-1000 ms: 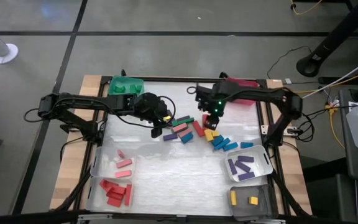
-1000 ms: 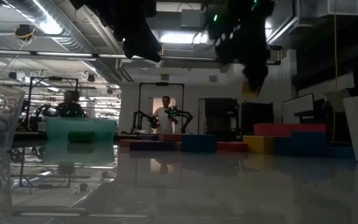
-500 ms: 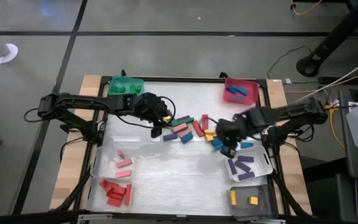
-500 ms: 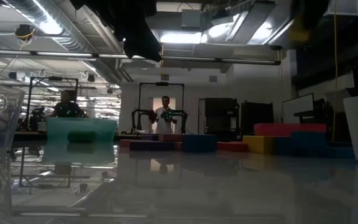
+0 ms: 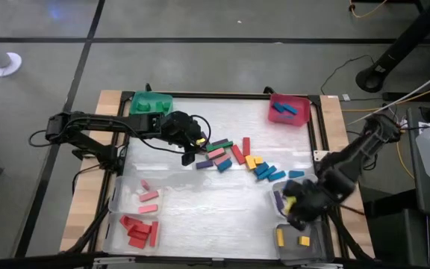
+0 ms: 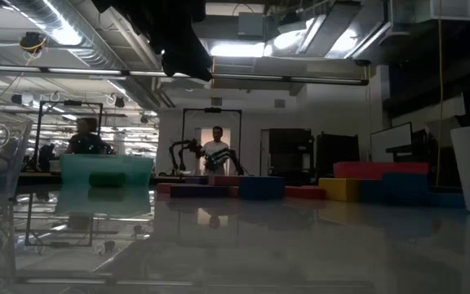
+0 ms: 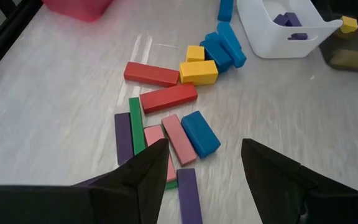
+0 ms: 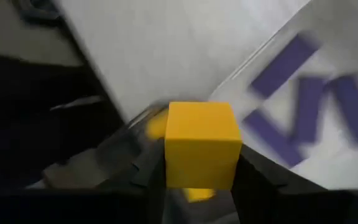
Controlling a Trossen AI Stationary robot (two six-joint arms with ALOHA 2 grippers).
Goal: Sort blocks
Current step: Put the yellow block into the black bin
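One yellow cube block [image 8: 202,144] sits clamped in the right end effector [image 8: 197,168].

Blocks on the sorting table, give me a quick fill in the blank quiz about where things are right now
1. The right gripper holds a ____ block.
2. The white bin holds ____ blocks.
3. The left gripper hovers over the pile with its jaws ____.
4. The pink bin at the far right corner holds ____ blocks.

Missing words: yellow; purple; open; blue

A yellow block [image 8: 202,144] sits between dark end effector fingers [image 8: 258,171], beside purple blocks [image 8: 289,60].
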